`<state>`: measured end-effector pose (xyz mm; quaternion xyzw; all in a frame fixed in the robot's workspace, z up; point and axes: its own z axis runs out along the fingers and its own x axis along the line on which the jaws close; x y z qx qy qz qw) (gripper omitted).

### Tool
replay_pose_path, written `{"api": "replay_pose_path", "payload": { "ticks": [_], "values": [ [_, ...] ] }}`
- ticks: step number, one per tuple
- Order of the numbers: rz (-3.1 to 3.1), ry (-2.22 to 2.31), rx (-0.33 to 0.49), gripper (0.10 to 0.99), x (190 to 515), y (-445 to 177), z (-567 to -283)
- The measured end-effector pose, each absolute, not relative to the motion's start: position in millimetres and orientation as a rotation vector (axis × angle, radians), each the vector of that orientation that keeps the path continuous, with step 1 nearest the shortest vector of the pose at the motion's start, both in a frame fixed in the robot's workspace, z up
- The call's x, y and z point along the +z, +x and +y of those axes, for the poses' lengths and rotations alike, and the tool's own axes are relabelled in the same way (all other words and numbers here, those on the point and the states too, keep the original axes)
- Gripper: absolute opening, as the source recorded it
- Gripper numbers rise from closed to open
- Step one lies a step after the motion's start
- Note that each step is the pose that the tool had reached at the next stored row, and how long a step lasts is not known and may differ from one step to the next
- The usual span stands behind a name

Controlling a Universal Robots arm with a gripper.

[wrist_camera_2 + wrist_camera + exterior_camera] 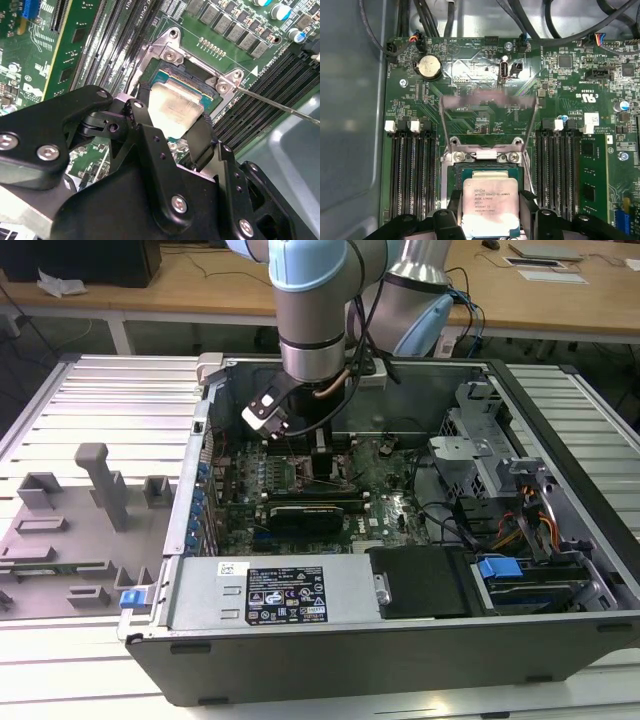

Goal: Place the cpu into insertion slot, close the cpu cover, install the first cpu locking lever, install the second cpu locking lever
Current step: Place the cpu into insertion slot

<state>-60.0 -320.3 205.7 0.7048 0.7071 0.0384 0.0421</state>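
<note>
My gripper (490, 212) is shut on the cpu (490, 202), a square chip with a pale metal top, one black finger (451, 207) at each side. In both wrist views the chip hovers just over the insertion slot (490, 173), whose dark far part still shows past the chip. In the second wrist view the cpu (172, 107) sits between the fingertips of the gripper (172, 127), over the slot (170, 79). The cpu cover (490, 100) stands raised on its hinge behind the slot. A thin wire locking lever (280, 106) juts out free. In the exterior view the arm (315, 340) reaches down into the case.
Long black memory slots (412, 165) flank the socket on both sides. A coin battery (429, 66) and cables (420, 20) lie beyond the cover. The grey case wall (350, 100) is close by. A black graphics card (310, 508), a power supply (285, 592) and drive bays (500, 480) fill the case.
</note>
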Motion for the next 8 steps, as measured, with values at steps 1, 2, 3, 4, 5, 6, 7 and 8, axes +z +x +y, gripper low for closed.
{"api": "replay_pose_path", "payload": {
  "ticks": [1,2,3,4,5,6,7,8],
  "values": [
    [2.162,2.159,0.117,0.541,204.9,-60.0,-320.0],
    [2.16,2.16,0.117,0.541,204.4,-60.0,-319.8],
    [2.158,2.162,0.117,0.541,203.6,-60.0,-319.5],
    [2.157,2.164,0.117,0.541,202.9,-60.0,-319.2],
    [2.155,2.165,0.117,0.541,202.0,-60.1,-318.8],
    [2.154,2.166,0.117,0.541,201.4,-60.1,-318.5],
    [2.154,2.167,0.117,0.541,201.0,-60.1,-318.3],
    [2.153,2.167,0.117,0.541,200.7,-60.2,-318.1]
  ]
}}
